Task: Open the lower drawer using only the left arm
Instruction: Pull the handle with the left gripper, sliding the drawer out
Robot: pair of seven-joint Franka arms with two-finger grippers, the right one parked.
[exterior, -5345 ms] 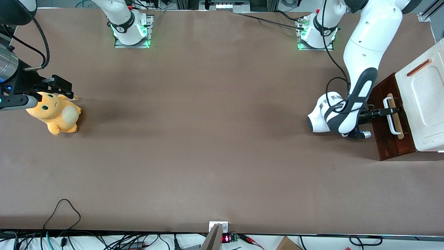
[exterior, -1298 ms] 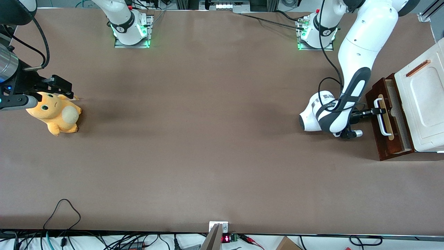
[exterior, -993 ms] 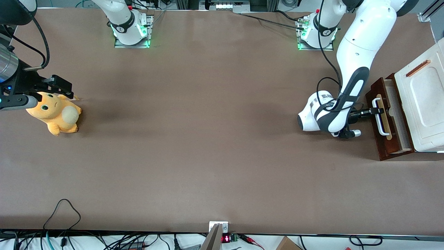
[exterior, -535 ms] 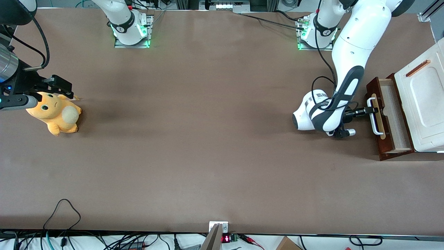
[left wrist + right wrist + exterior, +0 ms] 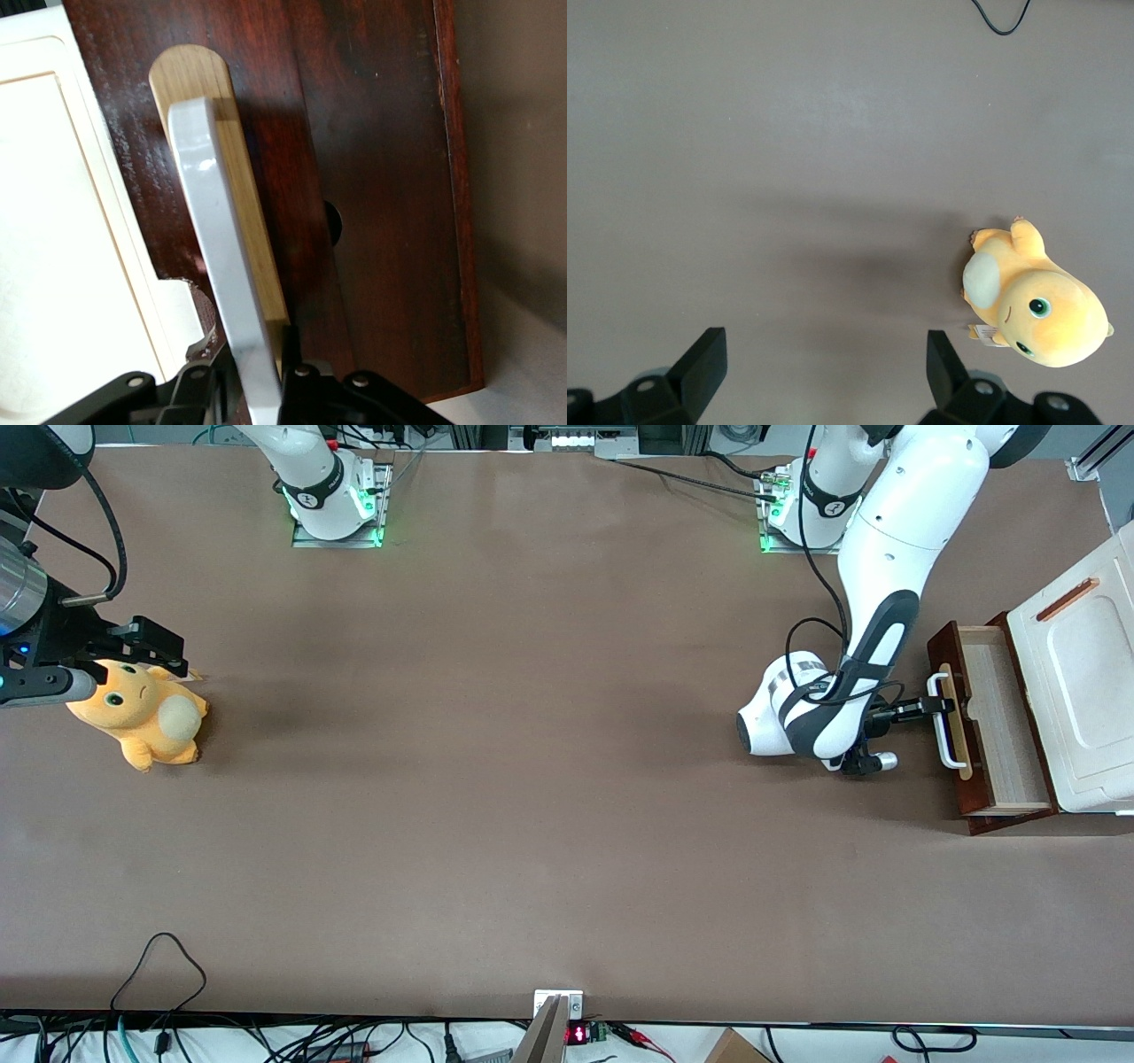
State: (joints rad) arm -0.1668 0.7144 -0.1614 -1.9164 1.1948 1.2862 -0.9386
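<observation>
The lower drawer (image 5: 992,722), dark reddish-brown with pale wood inside, stands pulled partway out from under the white cabinet top (image 5: 1081,682) at the working arm's end of the table. Its front carries a pale wood strip (image 5: 232,212) and a white loop handle (image 5: 939,722). The left arm (image 5: 877,611) reaches down in front of the drawer. Its gripper (image 5: 935,707) is shut on the white loop handle (image 5: 221,257), one black finger (image 5: 310,376) on each side of the bar.
An orange plush toy (image 5: 142,713) lies on the brown table (image 5: 496,779) toward the parked arm's end; it also shows in the right wrist view (image 5: 1036,305). A black cable loop (image 5: 159,961) lies near the table's front edge.
The left arm has drawn back from the cabinet with the handle in its gripper, and the lower drawer has slid out, showing more of its pale inside.
</observation>
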